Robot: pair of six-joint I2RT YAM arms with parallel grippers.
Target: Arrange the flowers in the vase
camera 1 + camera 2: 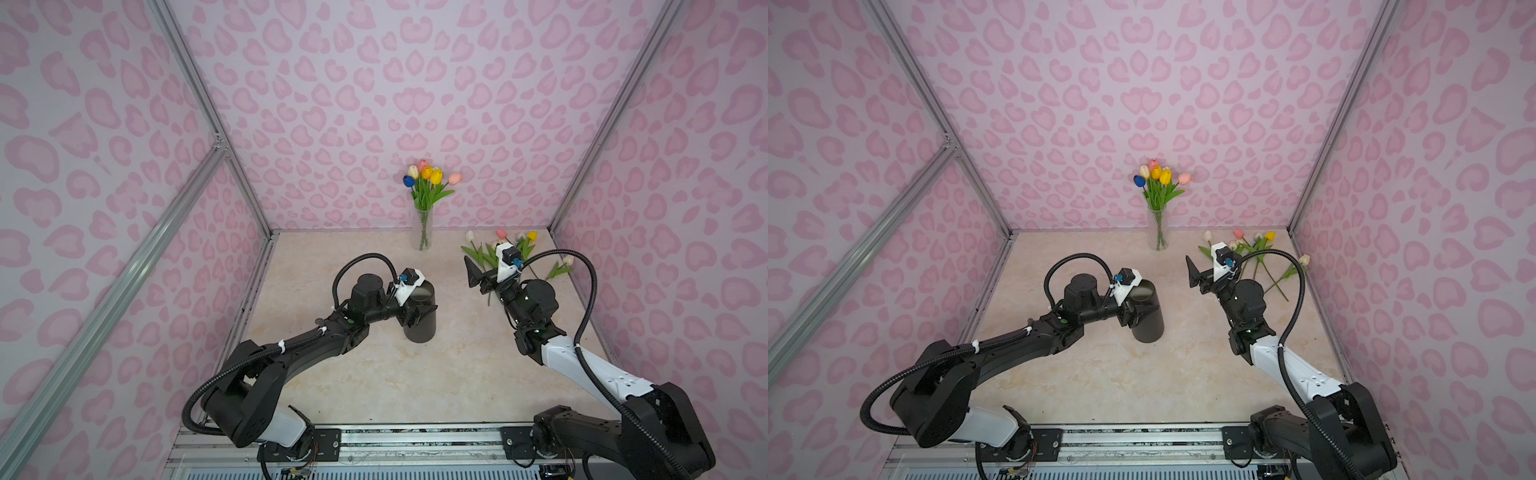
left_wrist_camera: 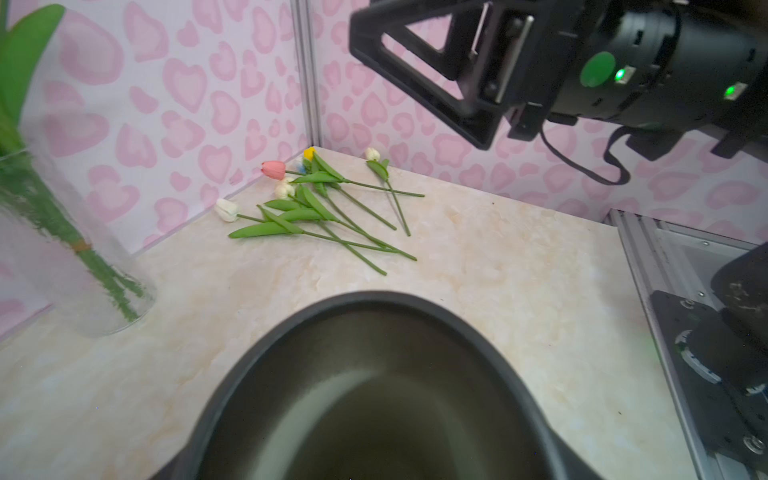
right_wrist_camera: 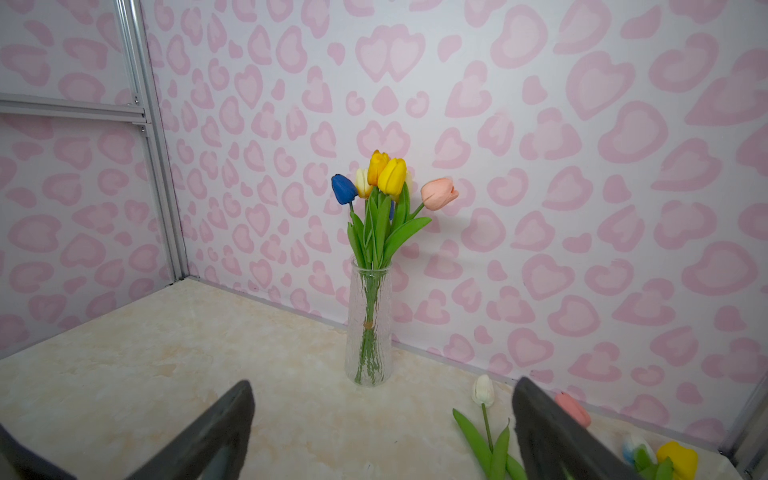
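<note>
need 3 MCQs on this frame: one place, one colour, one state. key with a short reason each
1. The loose tulips lie:
A. at the back right corner of the table
B. along its front edge
C. in the middle of it

2. In the glass vase, the tulip leaning farthest out is:
A. blue
B. pink
C. white

3. The right gripper is:
A. shut on a stem
B. shut on the glass vase
C. open and empty

Key:
1 A: both top views show them flat on the table by the back right corner.
2 B: its pink head sticks out to the side of the bunch.
3 C: the right wrist view shows the fingers wide apart, gripping nothing.
</note>
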